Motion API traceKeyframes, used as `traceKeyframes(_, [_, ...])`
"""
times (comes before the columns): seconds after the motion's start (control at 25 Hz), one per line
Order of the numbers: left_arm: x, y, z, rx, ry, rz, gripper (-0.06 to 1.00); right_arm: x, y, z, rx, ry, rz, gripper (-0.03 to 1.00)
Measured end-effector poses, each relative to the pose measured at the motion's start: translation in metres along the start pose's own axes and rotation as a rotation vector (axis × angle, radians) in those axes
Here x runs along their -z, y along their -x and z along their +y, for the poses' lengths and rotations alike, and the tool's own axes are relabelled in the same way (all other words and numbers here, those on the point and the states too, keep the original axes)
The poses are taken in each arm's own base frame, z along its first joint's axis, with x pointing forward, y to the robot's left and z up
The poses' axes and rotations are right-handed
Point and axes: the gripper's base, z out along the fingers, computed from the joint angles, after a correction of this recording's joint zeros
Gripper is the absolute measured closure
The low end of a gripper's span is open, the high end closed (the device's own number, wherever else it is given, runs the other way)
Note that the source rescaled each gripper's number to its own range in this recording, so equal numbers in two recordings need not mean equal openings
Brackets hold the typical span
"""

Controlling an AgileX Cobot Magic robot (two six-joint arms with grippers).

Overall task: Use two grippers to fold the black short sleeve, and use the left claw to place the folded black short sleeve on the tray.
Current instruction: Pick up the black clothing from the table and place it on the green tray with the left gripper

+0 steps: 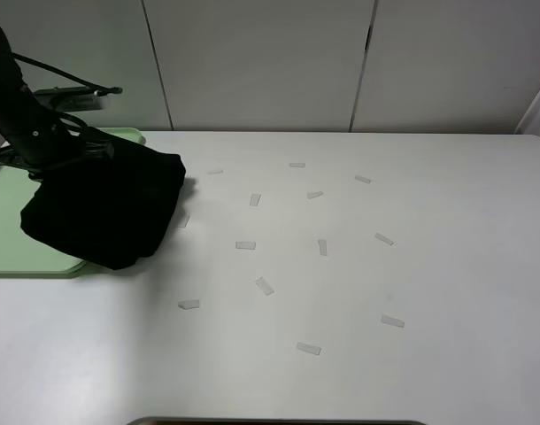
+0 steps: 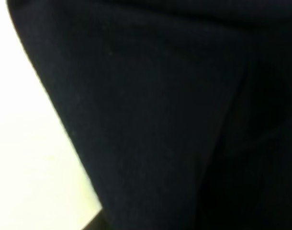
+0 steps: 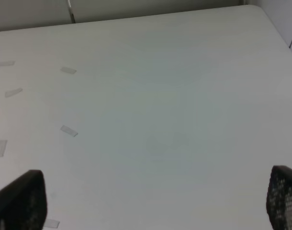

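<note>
The left tool [image 1: 53, 155] grips the bunched black shirt [image 1: 106, 212], which hangs half over the green tray [image 1: 13, 221], its right side hanging over the worktop [image 1: 341, 292]. Better to carry it further over the tray before letting go. The right tool [image 3: 151, 201] stands wide open, empty.

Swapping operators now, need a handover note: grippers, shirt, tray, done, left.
Left gripper: hidden behind fabric, shut on the black short sleeve, carrying it.
Right gripper: open, empty, over the bare white table.
Shirt: bunched, hanging over the right part of the green tray and the table beside it.
Done: folding, pickup.
Left: lower it fully onto the tray, release.
</note>
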Motion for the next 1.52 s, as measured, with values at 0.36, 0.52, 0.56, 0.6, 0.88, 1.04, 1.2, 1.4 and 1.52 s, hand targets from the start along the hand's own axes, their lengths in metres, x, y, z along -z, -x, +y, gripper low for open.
traceKeyframes(0.36, [0.002, 0.007, 0.048, 0.064, 0.028, -0.062, 0.79, 0.000, 0.000, 0.000, 0.000, 0.000, 0.000, -0.03])
traceKeyframes(0.52, [-0.004, 0.008, 0.064, 0.083, 0.039, -0.060, 0.79, 0.000, 0.000, 0.000, 0.000, 0.000, 0.000, -0.03])
traceKeyframes(0.56, [-0.008, 0.009, 0.068, 0.076, 0.042, -0.062, 0.79, 0.000, 0.000, 0.000, 0.000, 0.000, 0.000, -0.03])
traceKeyframes(0.6, [-0.010, 0.009, 0.071, 0.068, 0.044, -0.062, 0.79, 0.000, 0.000, 0.000, 0.000, 0.000, 0.000, -0.03])
traceKeyframes(0.88, [-0.019, 0.011, 0.091, 0.072, 0.059, -0.078, 0.79, 0.000, 0.000, 0.000, 0.000, 0.001, 0.000, -0.03])
traceKeyframes(1.04, [-0.017, 0.011, 0.102, 0.085, 0.067, -0.085, 0.79, 0.000, 0.000, 0.000, 0.000, 0.001, 0.000, -0.03])
traceKeyframes(1.2, [-0.017, 0.011, 0.104, 0.089, 0.069, -0.090, 0.79, 0.000, 0.000, 0.000, 0.000, 0.001, 0.000, -0.03])
traceKeyframes(1.4, [-0.017, 0.013, 0.105, 0.087, 0.074, -0.116, 0.65, 0.000, 0.000, 0.000, 0.000, 0.001, 0.000, -0.03])
traceKeyframes(1.52, [-0.016, 0.016, 0.105, 0.087, 0.080, -0.150, 0.09, 0.000, 0.000, 0.000, 0.000, 0.001, 0.000, -0.03])
